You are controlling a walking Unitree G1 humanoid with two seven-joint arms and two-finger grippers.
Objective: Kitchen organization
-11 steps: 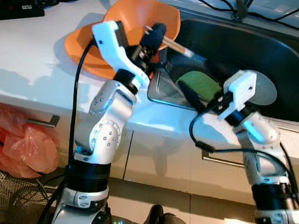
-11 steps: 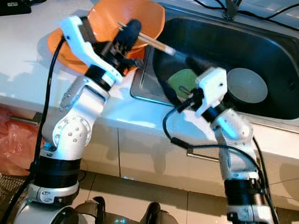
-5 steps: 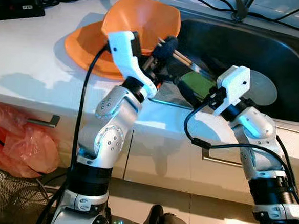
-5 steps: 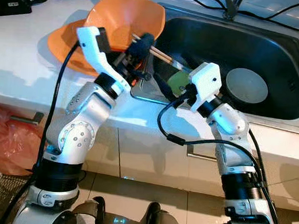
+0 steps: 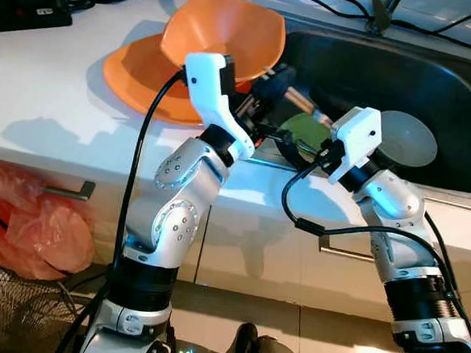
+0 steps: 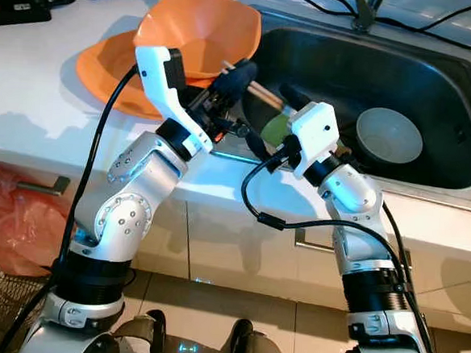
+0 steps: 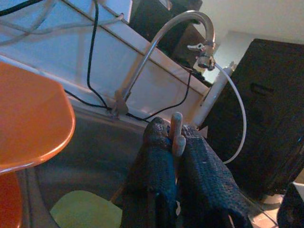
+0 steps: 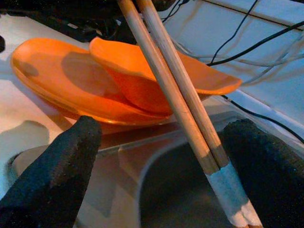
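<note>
While the left gripper (image 6: 236,73) clamps its fingers on the chopsticks (image 8: 178,92) above the sink (image 6: 405,67), the right gripper (image 8: 161,180), at its 3 o'clock, spreads fingers either side of them. Orange bowl (image 6: 199,27) at 10 o'clock on the worktop (image 6: 31,89).

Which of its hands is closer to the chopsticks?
Left. The left gripper is shut on the chopsticks over the sink edge; the right gripper waits open around their tips, not touching.

head cams look down at sink (image 5: 435,93); both wrist cams close, sharing chopsticks (image 8: 175,95).
</note>
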